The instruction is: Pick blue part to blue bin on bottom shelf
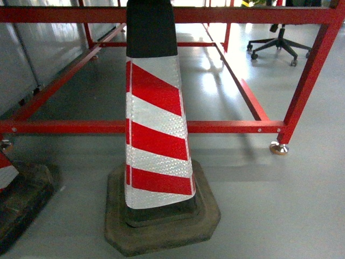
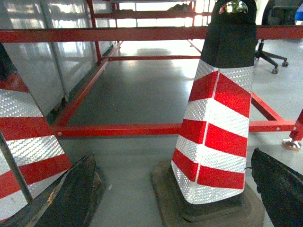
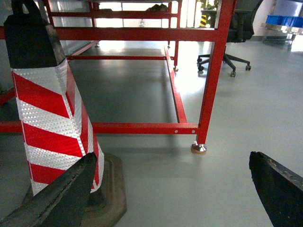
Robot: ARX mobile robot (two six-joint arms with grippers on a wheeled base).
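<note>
Since neither the blue part nor the blue bin shows up clearly in any view, the big risk is just driving or reaching blind. Dead centre of the head view sits a striped traffic cone point(image 1: 156, 129) on its rubber base point(image 1: 161, 221), right between the robot and the red rack frame point(image 1: 161, 127). Roll forward and I'd guess the base clips it, or an arm swings into the low crossbar.

Both grippers look spread wide with nothing between them: the left gripper point(image 2: 175, 189) shows dark fingers point(image 2: 71, 194) at the lower corners of its view, and the right gripper point(image 3: 175, 189) looks the same.

Counts: two cones, the second cone point(image 1: 5, 172) peeking in at the lower left of the head view. One rack frame, one levelling foot point(image 1: 278, 148) at right, one office chair point(image 1: 277, 43) upper right. Zero parts, though something blue point(image 3: 284, 20) sits at the far upper right of the right wrist view, too small to call.
</note>
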